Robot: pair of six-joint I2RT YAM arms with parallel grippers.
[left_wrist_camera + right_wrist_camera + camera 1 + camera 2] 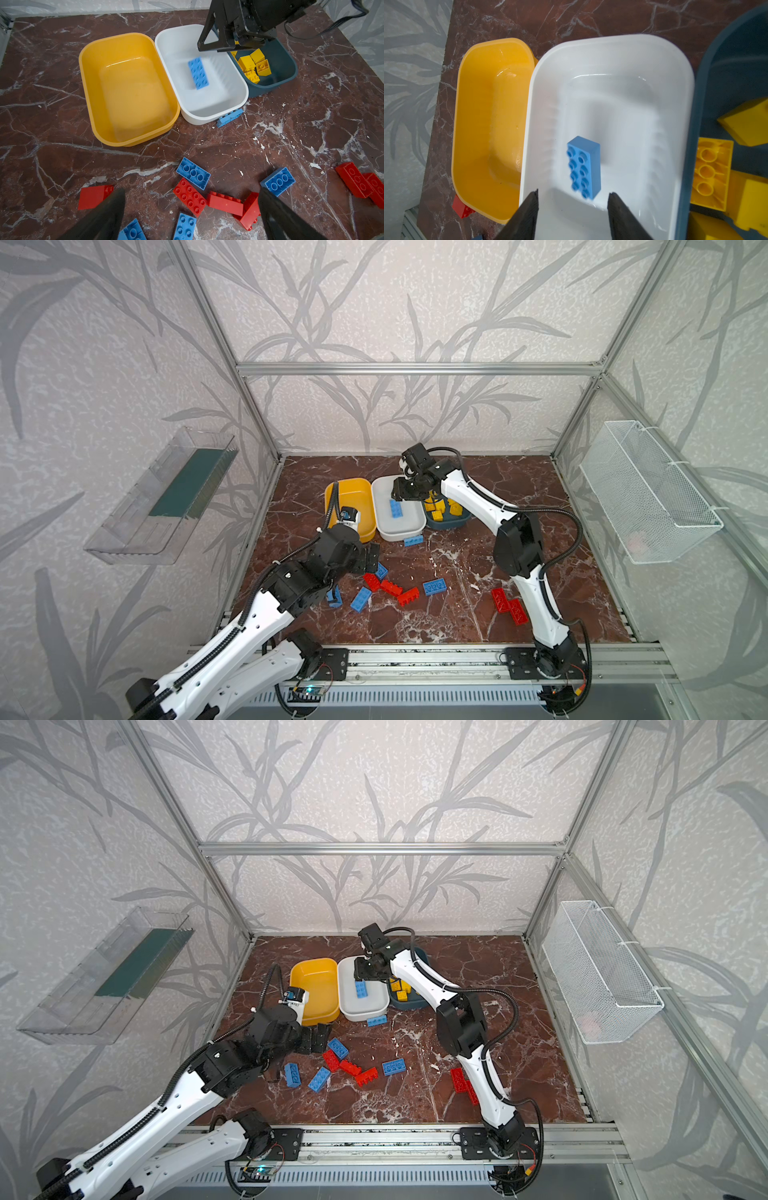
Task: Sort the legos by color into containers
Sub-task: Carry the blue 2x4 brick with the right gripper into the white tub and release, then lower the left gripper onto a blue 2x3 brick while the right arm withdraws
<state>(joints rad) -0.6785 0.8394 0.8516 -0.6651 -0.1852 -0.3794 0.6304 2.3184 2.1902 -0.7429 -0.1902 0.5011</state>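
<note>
The dark red marble bench has papered panels on three sides and an aluminium rail along its front edge. Bare marble runs wide at the right and in the front middle.

Three tubs stand in a row toward the back, side by side and touching. The yellow tub is on the left, the white tub in the middle and the teal tub on the right.

The left tool hangs high in front of the yellow tub, jaws spread wide with nothing between them. The right tool hangs over the white tub, jaws parted and gripping nothing.

Loose red and blue bricks lie scattered just beside the left tool. Two red bricks touch each other by the right arm. Yellow bricks are piled in the teal tub. A long blue brick, studs showing and slightly blurred, is in the white tub. A second blue brick lies against that tub's front wall.
</note>
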